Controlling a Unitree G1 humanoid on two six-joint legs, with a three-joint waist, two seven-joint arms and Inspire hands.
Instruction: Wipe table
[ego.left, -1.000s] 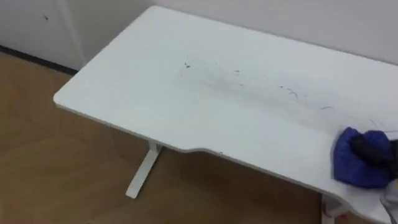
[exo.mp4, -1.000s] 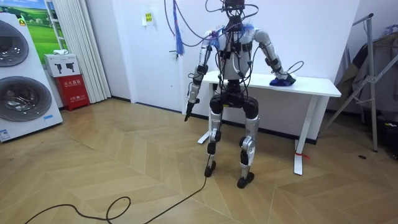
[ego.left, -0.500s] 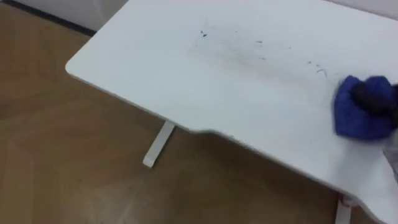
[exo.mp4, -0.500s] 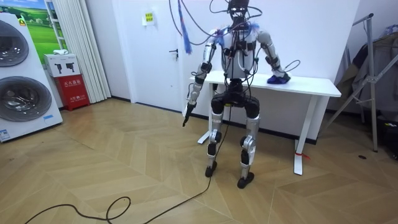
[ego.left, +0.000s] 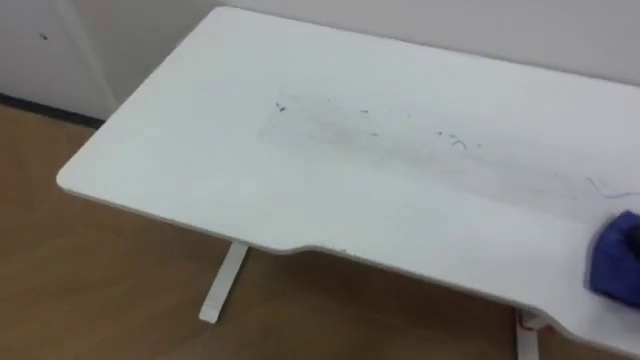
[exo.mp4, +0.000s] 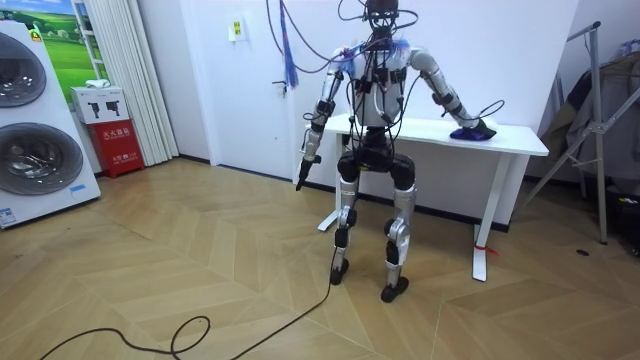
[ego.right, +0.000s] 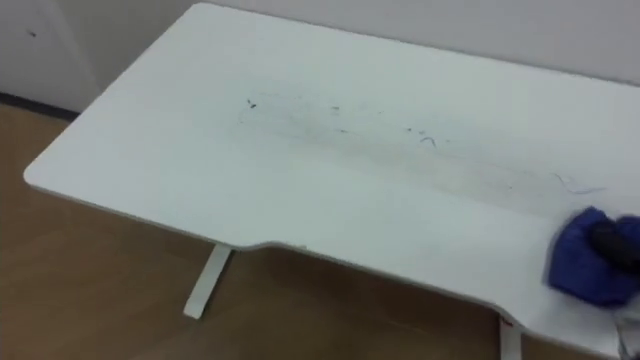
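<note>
Room view: one white table (exo.mp4: 520, 140), wood floor (exo.mp4: 200, 260), two washers (exo.mp4: 30, 130) at nine o'clock. One blue cloth (ego.right: 580, 268) at table's four o'clock under right hand (ego.right: 612, 240), grip unreadable; left hand (exo.mp4: 302, 172) hanging, likewise

The cloth (ego.right: 585, 270) is lying on the table (ego.right: 180, 170) at its right end, near the front edge; marks (ego.right: 425, 140), perhaps scribbles, are running across the middle.

The white worktop (ego.left: 190, 160) carries faint dark scribble marks (ego.left: 372, 124) across its middle. A bunched blue cloth (ego.right: 585, 265) lies on its right end, near the front edge.
</note>
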